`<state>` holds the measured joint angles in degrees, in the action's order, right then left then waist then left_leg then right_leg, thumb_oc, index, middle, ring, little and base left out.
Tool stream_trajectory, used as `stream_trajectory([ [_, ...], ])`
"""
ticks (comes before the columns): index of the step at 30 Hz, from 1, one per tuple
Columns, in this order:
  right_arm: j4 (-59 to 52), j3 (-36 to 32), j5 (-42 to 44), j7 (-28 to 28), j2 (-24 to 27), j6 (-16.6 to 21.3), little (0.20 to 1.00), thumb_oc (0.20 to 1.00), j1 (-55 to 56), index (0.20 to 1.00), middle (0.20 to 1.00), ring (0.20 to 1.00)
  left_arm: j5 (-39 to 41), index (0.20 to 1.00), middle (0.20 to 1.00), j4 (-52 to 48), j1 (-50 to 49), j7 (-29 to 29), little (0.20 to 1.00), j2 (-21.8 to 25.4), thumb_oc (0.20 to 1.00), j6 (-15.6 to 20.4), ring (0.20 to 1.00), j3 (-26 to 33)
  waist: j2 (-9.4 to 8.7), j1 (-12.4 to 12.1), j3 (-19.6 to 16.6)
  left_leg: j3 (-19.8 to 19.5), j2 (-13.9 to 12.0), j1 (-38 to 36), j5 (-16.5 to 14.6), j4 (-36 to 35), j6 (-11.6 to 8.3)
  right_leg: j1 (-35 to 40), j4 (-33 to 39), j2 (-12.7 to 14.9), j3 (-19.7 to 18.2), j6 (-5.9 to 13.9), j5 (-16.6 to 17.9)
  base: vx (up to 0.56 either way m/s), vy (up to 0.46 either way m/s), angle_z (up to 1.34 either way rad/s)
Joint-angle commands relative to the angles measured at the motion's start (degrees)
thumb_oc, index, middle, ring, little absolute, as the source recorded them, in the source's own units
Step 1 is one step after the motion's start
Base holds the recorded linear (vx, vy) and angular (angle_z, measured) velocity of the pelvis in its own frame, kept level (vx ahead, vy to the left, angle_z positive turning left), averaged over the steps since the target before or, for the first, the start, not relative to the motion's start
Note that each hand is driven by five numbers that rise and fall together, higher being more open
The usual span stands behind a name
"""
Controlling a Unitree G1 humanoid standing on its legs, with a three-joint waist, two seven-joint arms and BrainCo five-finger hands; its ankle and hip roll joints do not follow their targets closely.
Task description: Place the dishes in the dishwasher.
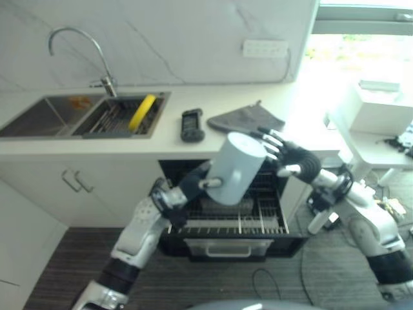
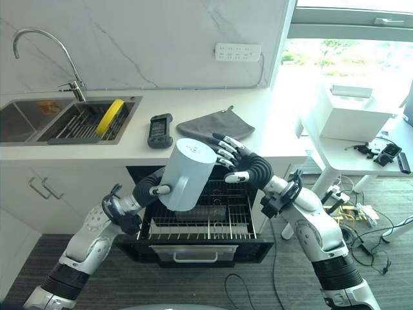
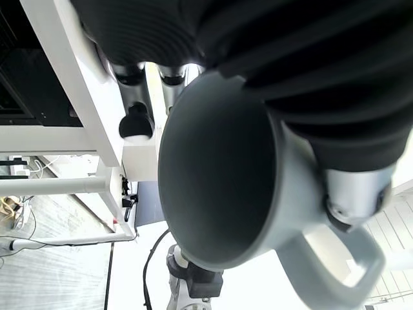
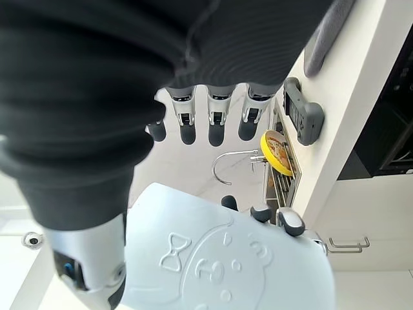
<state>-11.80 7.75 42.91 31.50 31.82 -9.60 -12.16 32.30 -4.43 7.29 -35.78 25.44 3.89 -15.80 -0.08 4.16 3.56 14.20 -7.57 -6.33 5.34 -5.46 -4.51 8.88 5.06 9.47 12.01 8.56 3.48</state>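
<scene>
My left hand (image 2: 147,188) is shut on a pale blue-grey mug (image 2: 187,173), holding it tilted in the air above the pulled-out dishwasher rack (image 2: 240,219). In the left wrist view the mug's dark opening (image 3: 216,177) faces the camera, its handle (image 3: 352,274) beside my thumb. My right hand (image 2: 250,166) is open just right of the mug, straight fingers (image 4: 216,123) reaching over its flat base (image 4: 222,265), thumb alongside. A yellow plate (image 1: 142,112) stands on edge in the sink's drying rack.
On the white counter (image 2: 271,139) lie a black handheld device (image 2: 159,130) and a grey cloth (image 2: 216,124). A curved faucet (image 1: 103,61) stands behind the double sink. To the right is a white table (image 2: 352,132) with a box and small items.
</scene>
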Motion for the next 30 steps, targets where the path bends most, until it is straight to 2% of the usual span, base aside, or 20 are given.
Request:
stream_trajectory([
  [1,-0.7,-0.1,1.9,-0.6,-2.2,1.8,1.000,1.000,-7.6,1.000,1.000,1.000,0.0,0.200,0.200,-0.2,6.9,-0.3,0.200,0.3,0.200,2.0,0.200,-0.1,-0.81,-1.1,-0.1,-1.0,-2.5,-3.9,-5.9,0.5,-1.72,0.5,-0.1,0.8,0.5,0.98,-1.9,0.06,0.001,-0.10],
  [30,-4.8,4.5,0.1,-1.0,-5.9,1.2,1.000,1.000,-9.3,1.000,1.000,1.000,0.2,0.200,0.200,-0.7,7.9,-0.4,0.200,-1.1,0.200,1.1,0.200,-1.2,-0.97,-1.2,0.0,-1.1,-2.8,-4.4,-5.8,0.5,-1.55,1.2,-0.1,1.0,-0.4,0.76,-2.1,0.01,0.001,-0.01],
])
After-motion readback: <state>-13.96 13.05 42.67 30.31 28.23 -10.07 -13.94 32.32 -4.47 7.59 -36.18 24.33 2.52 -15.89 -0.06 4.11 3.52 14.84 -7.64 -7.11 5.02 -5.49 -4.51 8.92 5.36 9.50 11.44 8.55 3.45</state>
